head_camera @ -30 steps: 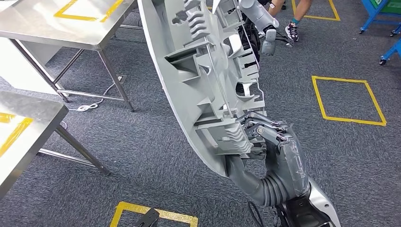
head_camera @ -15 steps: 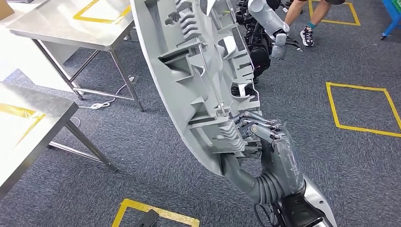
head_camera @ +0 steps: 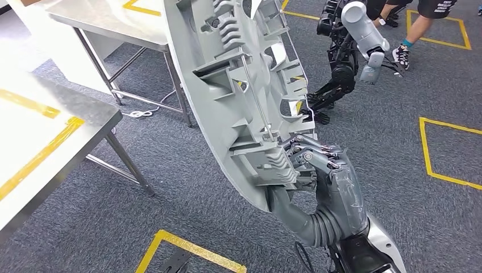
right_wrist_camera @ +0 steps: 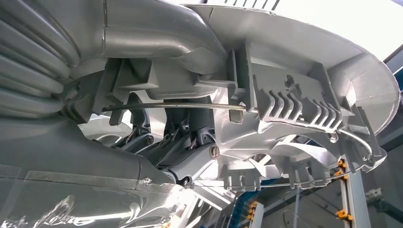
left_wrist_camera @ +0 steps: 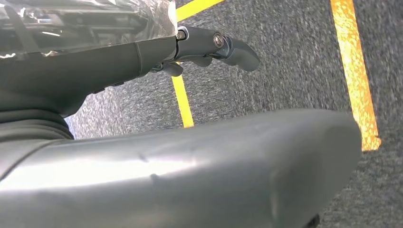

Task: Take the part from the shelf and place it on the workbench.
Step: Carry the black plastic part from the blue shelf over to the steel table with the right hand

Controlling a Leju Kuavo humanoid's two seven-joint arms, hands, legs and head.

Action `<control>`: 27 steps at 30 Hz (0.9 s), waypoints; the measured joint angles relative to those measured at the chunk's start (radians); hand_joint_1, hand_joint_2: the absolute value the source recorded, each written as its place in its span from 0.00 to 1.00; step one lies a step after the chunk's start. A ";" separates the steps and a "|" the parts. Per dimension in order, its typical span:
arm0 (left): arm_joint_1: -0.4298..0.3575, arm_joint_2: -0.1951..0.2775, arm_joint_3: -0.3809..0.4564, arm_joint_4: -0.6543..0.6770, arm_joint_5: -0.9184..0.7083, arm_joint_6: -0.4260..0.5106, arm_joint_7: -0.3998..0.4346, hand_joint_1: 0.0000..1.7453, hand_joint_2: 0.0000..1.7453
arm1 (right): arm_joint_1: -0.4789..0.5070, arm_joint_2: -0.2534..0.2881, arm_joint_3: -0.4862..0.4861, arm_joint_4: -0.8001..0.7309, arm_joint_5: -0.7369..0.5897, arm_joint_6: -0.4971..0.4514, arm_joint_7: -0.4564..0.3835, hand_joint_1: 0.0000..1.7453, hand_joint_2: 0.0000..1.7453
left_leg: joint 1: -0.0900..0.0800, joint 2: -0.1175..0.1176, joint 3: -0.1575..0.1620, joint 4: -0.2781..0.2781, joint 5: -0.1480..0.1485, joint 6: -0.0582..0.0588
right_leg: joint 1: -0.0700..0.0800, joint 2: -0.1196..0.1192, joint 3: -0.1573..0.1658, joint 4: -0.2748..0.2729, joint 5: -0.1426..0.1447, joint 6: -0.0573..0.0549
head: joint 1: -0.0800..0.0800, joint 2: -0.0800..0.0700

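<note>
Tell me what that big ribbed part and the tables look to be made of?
The part looks like moulded plastic, matt pale grey: thin ribs, clips and louvres formed in one piece, held by the right hand. The tables look like brushed stainless steel: a dull sheen and slim metal legs. Neither is certain from looks alone.

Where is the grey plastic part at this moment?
In the head view, the grey part stands upright at centre, gripped at its lower end by the right hand, above carpet, right of the steel table.

Grey carpet floor [head_camera: 142,187] marked with yellow tape squares [head_camera: 449,151] — two steel tables [head_camera: 85,114] stand at left, themselves bearing yellow tape.
</note>
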 joint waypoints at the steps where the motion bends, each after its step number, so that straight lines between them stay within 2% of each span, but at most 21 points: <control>1: 0.000 0.000 0.000 0.000 0.000 0.000 0.000 0.00 1.00 | 0.000 0.000 0.000 0.000 0.000 0.000 0.000 1.00 1.00 | 0.001 -0.009 0.001 0.000 -0.001 -0.001 | 0.000 0.011 0.028 -0.071 0.041 -0.005 | 0.001 0.000; 2: -0.001 -0.001 0.001 0.000 0.000 0.000 -0.001 0.00 1.00 | 0.000 0.000 0.000 0.000 0.001 0.000 0.000 1.00 1.00 | 0.000 -0.017 0.000 0.001 -0.001 -0.004 | 0.000 0.023 0.055 -0.136 0.071 -0.009 | 0.001 0.000; 3: -0.001 -0.002 0.002 0.000 0.000 0.000 -0.001 0.00 1.00 | 0.000 0.000 0.000 0.000 0.001 0.000 0.000 1.00 1.00 | 0.001 -0.023 -0.002 0.002 -0.001 -0.009 | 0.001 0.033 0.074 -0.183 0.086 -0.012 | 0.001 0.000; 4: 0.000 -0.002 0.003 0.000 0.000 0.000 -0.002 0.00 1.00 | 0.000 0.000 0.000 0.000 0.002 0.000 -0.001 1.00 1.00 | 0.003 -0.029 -0.006 0.002 0.000 -0.014 | 0.002 0.040 0.083 -0.205 0.088 -0.014 | 0.001 0.000; 6: 0.002 -0.002 0.005 0.000 0.000 -0.001 -0.002 0.00 1.00 | -0.001 0.000 -0.001 0.000 0.003 0.000 -0.001 1.00 1.00 | 0.006 -0.038 -0.009 -0.001 0.002 -0.028 | 0.005 0.034 0.088 -0.216 0.087 -0.018 | 0.001 0.000; 8: 0.005 -0.002 0.008 0.000 0.000 -0.001 -0.002 0.00 1.00 | -0.002 0.000 -0.001 0.000 0.004 0.000 -0.001 1.00 1.00 | 0.006 -0.023 -0.015 0.017 -0.013 -0.038 | 0.002 0.022 0.099 -0.230 0.091 -0.028 | -0.001 0.000; 9: 0.005 -0.002 0.009 0.000 0.000 -0.001 -0.002 0.00 1.00 | -0.002 0.001 -0.001 0.000 0.004 0.000 -0.001 1.00 1.00 | 0.006 -0.008 -0.029 0.051 -0.033 -0.042 | 0.000 0.014 0.107 -0.237 0.093 -0.033 | -0.004 0.000; 10: 0.004 -0.002 0.011 0.000 0.000 -0.001 -0.002 0.00 1.00 | -0.002 0.001 -0.001 0.000 0.004 0.000 -0.001 1.00 1.00 | 0.007 0.009 -0.052 0.106 -0.062 -0.045 | -0.001 0.006 0.112 -0.239 0.093 -0.036 | -0.007 0.000; 12: 0.003 -0.003 0.014 0.000 0.000 -0.001 -0.003 0.00 1.00 | -0.002 0.001 -0.001 0.000 0.004 0.000 -0.001 1.00 1.00 | 0.009 0.026 -0.110 0.232 -0.112 -0.053 | 0.000 -0.009 0.116 -0.238 0.089 -0.039 | -0.011 0.000; 13: 0.004 -0.003 0.015 0.001 0.000 -0.001 -0.003 0.00 1.00 | -0.001 0.001 0.000 0.000 0.004 0.000 -0.001 1.00 1.00 | 0.010 0.028 -0.126 0.265 -0.117 -0.056 | 0.001 -0.016 0.117 -0.236 0.086 -0.038 | -0.012 0.000; 14: 0.005 -0.002 0.016 0.001 -0.001 -0.001 -0.002 0.00 1.00 | -0.001 0.001 0.000 0.000 0.004 0.000 -0.001 1.00 1.00 | 0.011 0.029 -0.125 0.260 -0.104 -0.058 | 0.001 -0.022 0.118 -0.234 0.083 -0.036 | -0.013 0.000; 15: 0.005 -0.002 0.016 0.002 -0.001 -0.001 -0.002 0.00 1.00 | -0.001 0.001 0.000 0.000 0.004 0.000 -0.001 1.00 1.00 | 0.012 0.032 -0.104 0.218 -0.075 -0.058 | 0.000 -0.027 0.119 -0.231 0.080 -0.034 | -0.015 0.000; 16: 0.005 -0.002 0.016 0.002 -0.002 -0.001 -0.002 0.00 1.00 | -0.001 0.001 0.000 0.000 0.004 0.000 -0.001 1.00 1.00 | 0.012 0.040 -0.071 0.151 -0.041 -0.057 | 0.000 -0.033 0.121 -0.227 0.075 -0.031 | -0.016 0.000; 18: 0.002 -0.002 0.017 0.003 -0.003 -0.002 -0.002 0.00 1.00 | -0.001 0.001 0.000 0.000 0.004 0.000 -0.001 1.00 1.00 | 0.006 0.062 -0.012 0.040 -0.007 -0.050 | 0.005 -0.042 0.122 -0.219 0.067 -0.021 | -0.019 0.000; 20: 0.001 -0.003 0.017 0.003 -0.004 -0.003 -0.002 0.00 1.00 | -0.002 0.001 0.000 0.000 0.004 0.000 -0.001 1.00 1.00 | -0.001 0.068 0.002 0.011 -0.009 -0.036 | 0.009 -0.051 0.120 -0.216 0.064 -0.012 | -0.018 0.000; 22: 0.002 -0.003 0.017 0.003 -0.004 -0.004 -0.002 0.00 1.00 | -0.002 0.001 -0.001 0.000 0.004 0.000 -0.001 1.00 1.00 | 0.000 0.057 0.000 0.008 -0.006 -0.022 | 0.007 -0.056 0.121 -0.214 0.059 -0.002 | -0.016 0.000; 23: 0.002 -0.002 0.017 0.003 -0.004 -0.004 -0.001 0.00 1.00 | -0.003 0.001 -0.001 0.000 0.004 0.000 -0.001 1.00 1.00 | 0.001 0.052 0.000 0.007 -0.005 -0.015 | 0.005 -0.049 0.117 -0.202 0.048 0.003 | -0.015 0.000; 25: -0.001 -0.001 0.018 0.004 -0.005 -0.003 -0.001 0.00 1.00 | -0.002 0.001 -0.001 0.000 0.005 0.000 -0.001 1.00 1.00 | 0.004 0.042 0.001 0.004 -0.003 -0.006 | 0.002 -0.023 0.078 -0.117 -0.001 0.009 | -0.009 0.000; 27: -0.002 0.000 0.018 0.004 -0.007 -0.003 -0.001 0.00 1.00 | -0.002 0.000 -0.001 0.000 0.005 0.000 -0.001 1.00 1.00 | 0.002 0.031 0.001 0.005 -0.004 -0.001 | 0.001 -0.008 0.009 0.019 -0.056 0.008 | -0.004 0.000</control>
